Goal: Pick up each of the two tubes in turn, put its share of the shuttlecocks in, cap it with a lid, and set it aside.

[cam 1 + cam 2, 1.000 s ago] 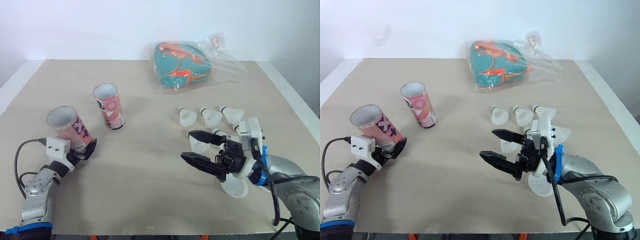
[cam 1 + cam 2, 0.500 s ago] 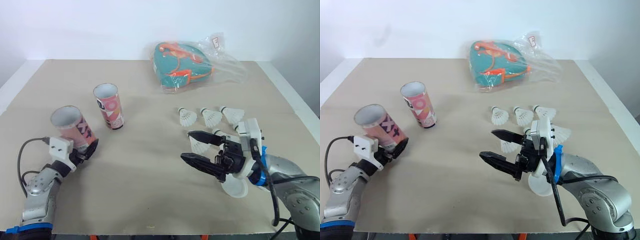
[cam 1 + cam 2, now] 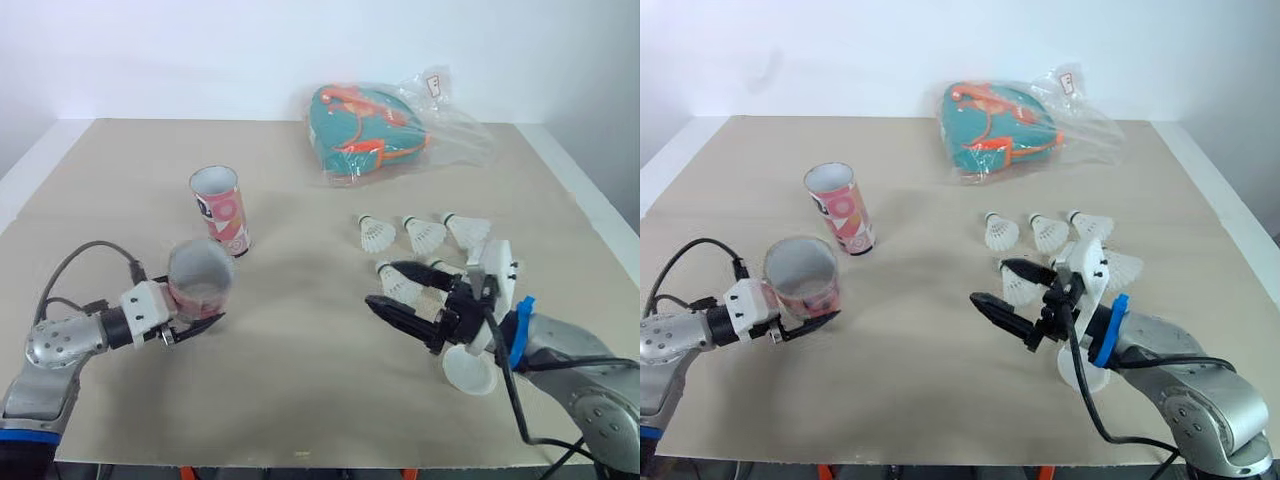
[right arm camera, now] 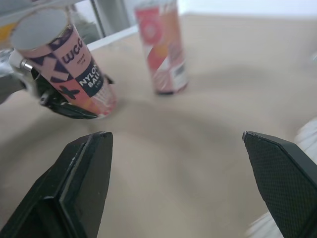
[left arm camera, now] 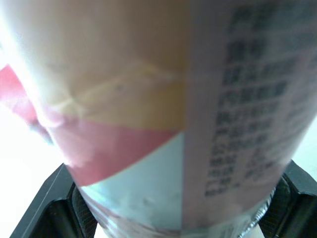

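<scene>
Clamping the tilted tube (image 3: 200, 283) near its base, the left claw (image 3: 196, 318) holds it over the table (image 3: 300, 380), mouth upward. The right claw (image 3: 381, 284), spread wide, hovers empty beside the shuttlecocks, well to the right of that mouth.

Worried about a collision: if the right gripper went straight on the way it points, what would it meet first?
Probably the bare table, since the right gripper seems to aim slightly down. If it skims above that, the base of the standing pink tube comes next. Depth is unclear.
</scene>
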Action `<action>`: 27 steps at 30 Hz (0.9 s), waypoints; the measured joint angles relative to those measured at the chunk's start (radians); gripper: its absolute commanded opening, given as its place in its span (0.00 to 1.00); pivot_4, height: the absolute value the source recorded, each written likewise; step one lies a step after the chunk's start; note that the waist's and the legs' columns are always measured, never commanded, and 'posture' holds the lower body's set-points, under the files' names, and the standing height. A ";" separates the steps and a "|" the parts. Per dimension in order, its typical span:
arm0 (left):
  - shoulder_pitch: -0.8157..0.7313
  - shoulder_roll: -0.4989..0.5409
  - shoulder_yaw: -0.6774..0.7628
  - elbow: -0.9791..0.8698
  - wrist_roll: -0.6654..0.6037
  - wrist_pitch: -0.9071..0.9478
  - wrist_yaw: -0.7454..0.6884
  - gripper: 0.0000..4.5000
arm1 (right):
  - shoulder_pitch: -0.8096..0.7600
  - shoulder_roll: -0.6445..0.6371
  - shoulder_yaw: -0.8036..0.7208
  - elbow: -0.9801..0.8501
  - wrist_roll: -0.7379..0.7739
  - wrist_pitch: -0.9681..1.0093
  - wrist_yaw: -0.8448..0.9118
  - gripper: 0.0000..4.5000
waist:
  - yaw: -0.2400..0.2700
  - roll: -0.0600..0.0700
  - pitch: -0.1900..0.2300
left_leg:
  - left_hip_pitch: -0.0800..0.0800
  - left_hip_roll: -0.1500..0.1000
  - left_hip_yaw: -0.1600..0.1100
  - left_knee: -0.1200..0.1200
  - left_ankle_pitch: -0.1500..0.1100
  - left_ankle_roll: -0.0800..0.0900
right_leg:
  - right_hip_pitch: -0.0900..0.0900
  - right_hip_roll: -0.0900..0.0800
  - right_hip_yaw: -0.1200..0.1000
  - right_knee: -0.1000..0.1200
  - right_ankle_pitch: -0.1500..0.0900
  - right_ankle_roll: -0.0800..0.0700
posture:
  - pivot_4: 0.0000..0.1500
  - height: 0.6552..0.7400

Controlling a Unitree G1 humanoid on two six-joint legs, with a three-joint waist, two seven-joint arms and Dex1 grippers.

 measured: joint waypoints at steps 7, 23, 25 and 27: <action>-0.097 0.065 -0.065 0.010 0.019 -0.024 -0.112 0.82 | 0.075 0.033 -0.009 -0.111 0.065 -0.004 -0.108 1.00 | -0.004 0.000 0.000 | -0.008 0.001 -0.001 0.001 0.001 0.001 | -0.009 0.003 0.000 0.006 0.000 0.000 | 1.00 0.99; -0.246 0.107 -0.118 -0.095 -0.206 0.441 -0.250 0.82 | 0.269 0.193 0.012 -0.120 -0.112 -0.079 -0.338 1.00 | -0.021 0.000 0.001 | -0.006 0.007 -0.002 0.002 0.007 0.002 | -0.012 0.011 0.001 0.014 0.003 -0.005 | 1.00 0.99; -0.202 0.140 -0.124 -0.108 -0.196 0.464 -0.274 0.82 | 0.278 0.206 0.047 -0.119 -0.145 -0.084 -0.337 1.00 | -0.027 0.001 0.001 | -0.006 0.012 -0.001 0.001 0.007 0.002 | -0.012 0.016 0.001 0.014 0.004 -0.009 | 1.00 0.99; -0.166 0.157 -0.128 -0.092 -0.146 0.432 -0.287 0.82 | 0.271 0.226 0.079 -0.101 -0.196 -0.100 -0.346 1.00 | -0.027 0.002 0.001 | -0.005 0.015 -0.002 0.001 0.007 0.002 | -0.013 0.020 0.002 0.014 0.005 -0.012 | 1.00 0.99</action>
